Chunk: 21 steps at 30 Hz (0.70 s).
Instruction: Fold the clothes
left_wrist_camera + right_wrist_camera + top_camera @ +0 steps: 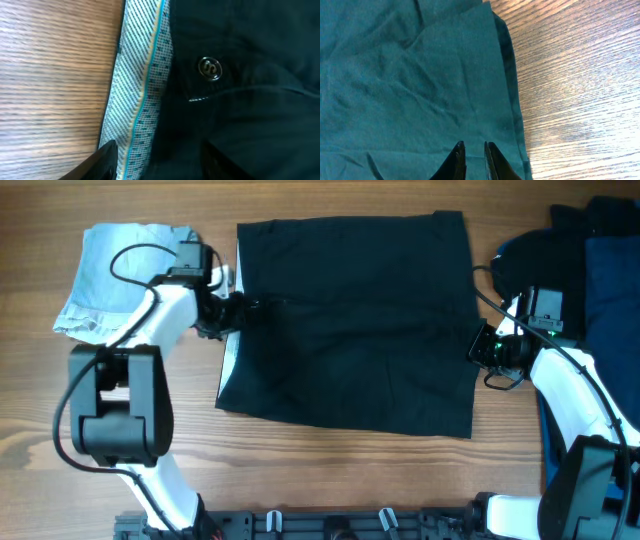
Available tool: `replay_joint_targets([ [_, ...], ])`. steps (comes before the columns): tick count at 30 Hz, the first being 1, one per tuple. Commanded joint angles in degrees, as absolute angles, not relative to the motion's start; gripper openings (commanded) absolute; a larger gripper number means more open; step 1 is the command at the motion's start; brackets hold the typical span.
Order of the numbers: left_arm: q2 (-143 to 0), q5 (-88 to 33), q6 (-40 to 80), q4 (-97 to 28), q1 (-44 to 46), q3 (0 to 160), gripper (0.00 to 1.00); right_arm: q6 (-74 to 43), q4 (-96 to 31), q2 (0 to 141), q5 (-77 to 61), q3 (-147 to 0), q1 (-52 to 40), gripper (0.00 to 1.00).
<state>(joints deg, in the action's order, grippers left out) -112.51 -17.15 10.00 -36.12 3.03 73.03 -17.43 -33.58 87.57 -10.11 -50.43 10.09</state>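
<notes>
Tabletop [330, 470]: pale garment [100, 275] beside black garment [350, 320]

The overhead camera looks straight down from high above my table [330, 470]. My left wrist camera peers close at the left edge of the black cloth [350, 320], my right wrist camera at its right edge; all three share that cloth.

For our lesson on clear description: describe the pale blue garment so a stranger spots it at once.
On the wooden table, find the black garment spread in the middle. Just off its far left corner lies a pale blue garment. It alone is light; the pile at the right is dark.
</notes>
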Motion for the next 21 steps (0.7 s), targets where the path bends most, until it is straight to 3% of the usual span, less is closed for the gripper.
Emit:
replay_joint_targets([
  [1, -113.3, -24.9, 6.0, -36.0, -0.3, 73.1, 0.53, -16.5, -33.6, 88.3, -10.8, -51.4, 10.4, 0.15],
  [18, -113.3, -34.6, 6.4, -29.9, -0.1, 68.0, 0.55, -16.5, -33.7, 88.3, -10.8, -51.4, 10.4, 0.26],
  [19, -113.3, -34.5, 6.4, -30.0, -0.1, 68.0, 0.52, -16.5, -33.7, 88.3, -10.8, -51.4, 10.4, 0.26],
  [21, -113.3, -34.5, 6.4, -30.2, -0.2, 68.0, 0.38, -16.5, -33.7, 88.3, -10.8, -51.4, 10.4, 0.26],
])
